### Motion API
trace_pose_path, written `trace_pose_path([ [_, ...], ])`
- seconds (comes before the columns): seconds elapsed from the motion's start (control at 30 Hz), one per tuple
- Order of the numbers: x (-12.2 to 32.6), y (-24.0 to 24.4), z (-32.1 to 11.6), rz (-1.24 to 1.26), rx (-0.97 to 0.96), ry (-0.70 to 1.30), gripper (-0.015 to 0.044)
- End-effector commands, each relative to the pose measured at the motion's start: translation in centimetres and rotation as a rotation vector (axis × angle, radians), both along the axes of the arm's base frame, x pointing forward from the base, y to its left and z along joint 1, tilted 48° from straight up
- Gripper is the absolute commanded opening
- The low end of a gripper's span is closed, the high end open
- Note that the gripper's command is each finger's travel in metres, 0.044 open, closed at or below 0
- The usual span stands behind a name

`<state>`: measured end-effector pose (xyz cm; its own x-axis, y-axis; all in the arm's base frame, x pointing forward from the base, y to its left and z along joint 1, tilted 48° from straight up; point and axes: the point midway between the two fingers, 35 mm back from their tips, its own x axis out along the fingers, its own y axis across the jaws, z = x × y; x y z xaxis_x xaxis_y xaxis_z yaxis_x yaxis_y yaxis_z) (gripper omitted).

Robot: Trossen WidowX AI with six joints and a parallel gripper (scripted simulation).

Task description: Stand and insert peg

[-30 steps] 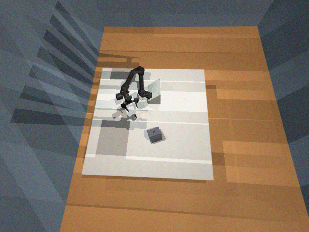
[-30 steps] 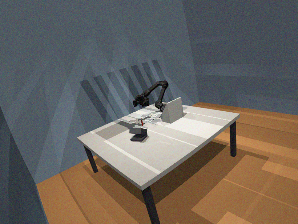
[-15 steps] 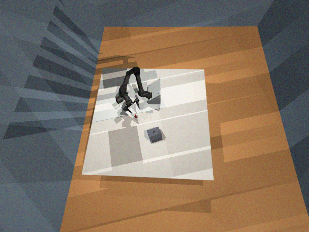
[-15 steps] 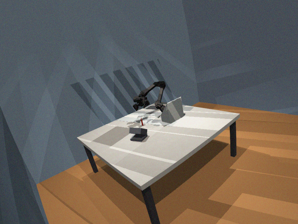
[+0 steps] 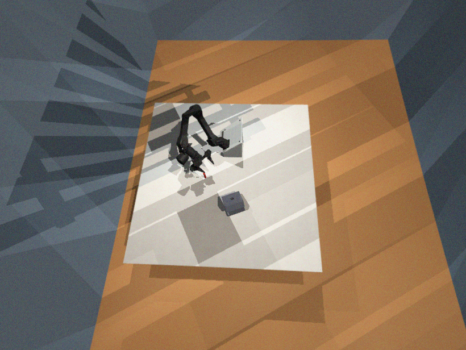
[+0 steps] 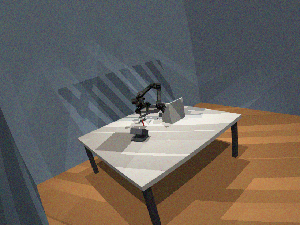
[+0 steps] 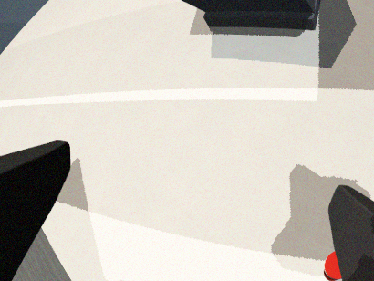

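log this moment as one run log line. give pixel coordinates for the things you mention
tool (image 5: 207, 168) (image 6: 143, 112) (image 7: 204, 178): open, holding nothing | peg (image 5: 204, 175) (image 6: 143, 122) (image 7: 333, 266): standing, released | hole: no peg in it | next: likely regrasp
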<state>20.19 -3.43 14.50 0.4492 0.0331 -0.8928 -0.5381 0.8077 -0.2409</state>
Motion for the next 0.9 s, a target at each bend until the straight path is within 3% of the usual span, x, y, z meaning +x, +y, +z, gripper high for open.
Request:
trace_pose_path([
  [0.0, -0.1, -0.5, -0.6, -0.054, -0.044, 0.093, 0.044],
  [0.47, -0.1, -2.2, -1.4, -0.218, -0.363, 0.352, 0.044],
  [0.87, 1.8, -2.7, 0.2, -0.283, -0.743, 0.38, 0.044],
])
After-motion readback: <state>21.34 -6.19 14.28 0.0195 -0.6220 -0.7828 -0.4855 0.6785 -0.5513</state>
